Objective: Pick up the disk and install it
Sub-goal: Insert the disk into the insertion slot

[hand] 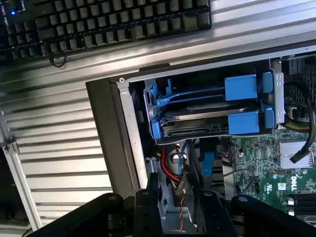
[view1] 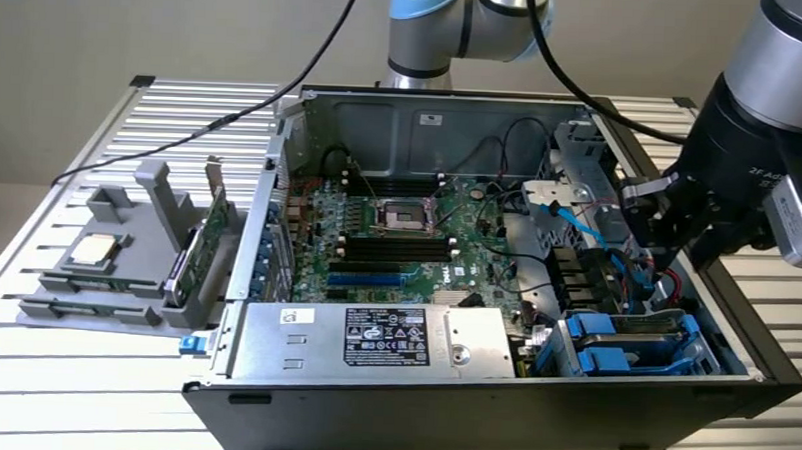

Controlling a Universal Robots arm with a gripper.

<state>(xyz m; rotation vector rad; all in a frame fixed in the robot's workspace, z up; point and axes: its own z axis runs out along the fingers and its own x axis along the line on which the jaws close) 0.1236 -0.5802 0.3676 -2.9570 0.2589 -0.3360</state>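
In the metal bay lies the flat, blue-framed disk.

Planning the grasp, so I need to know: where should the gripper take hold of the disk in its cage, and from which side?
Probably the blue carrier tab of the disk, coming from the open side of the case: the cage walls in its flanks, leaving only the connector edge and tab exposed.
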